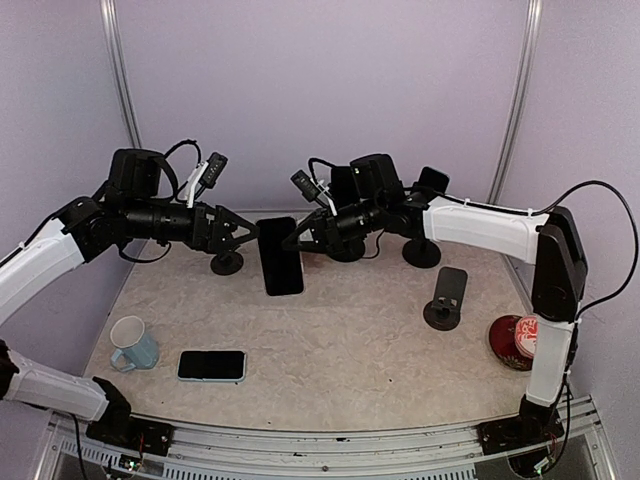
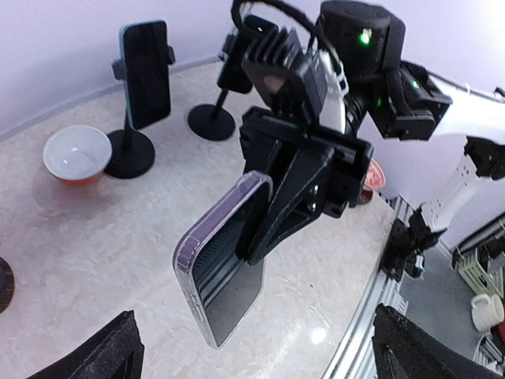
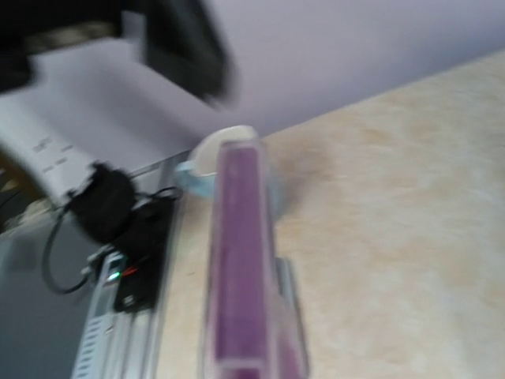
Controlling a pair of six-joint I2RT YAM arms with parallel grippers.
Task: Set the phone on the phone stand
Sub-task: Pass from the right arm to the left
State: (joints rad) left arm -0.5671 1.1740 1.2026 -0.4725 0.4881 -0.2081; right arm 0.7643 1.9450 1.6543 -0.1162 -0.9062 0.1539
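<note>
The phone [image 1: 281,256], dark-screened in a clear purple-edged case, hangs upright in the air over the back of the table. My right gripper [image 1: 293,240] is shut on its upper part; in the left wrist view its black fingers [image 2: 278,212] clamp the phone [image 2: 225,267] from both sides. My left gripper [image 1: 251,233] stands open just left of the phone, not touching it, with its fingertips [image 2: 106,355] wide apart at the bottom corners of its wrist view. The right wrist view is blurred and shows the phone [image 3: 241,260] edge-on. A black phone stand [image 1: 421,250] rises behind the right arm.
Another stand [image 1: 445,300] at the right is empty. A stand base [image 1: 227,263] sits under the left gripper. A second phone [image 1: 212,365] lies flat at the front left, beside a pale blue mug [image 1: 133,343]. A red cup [image 1: 513,340] stands at the right edge.
</note>
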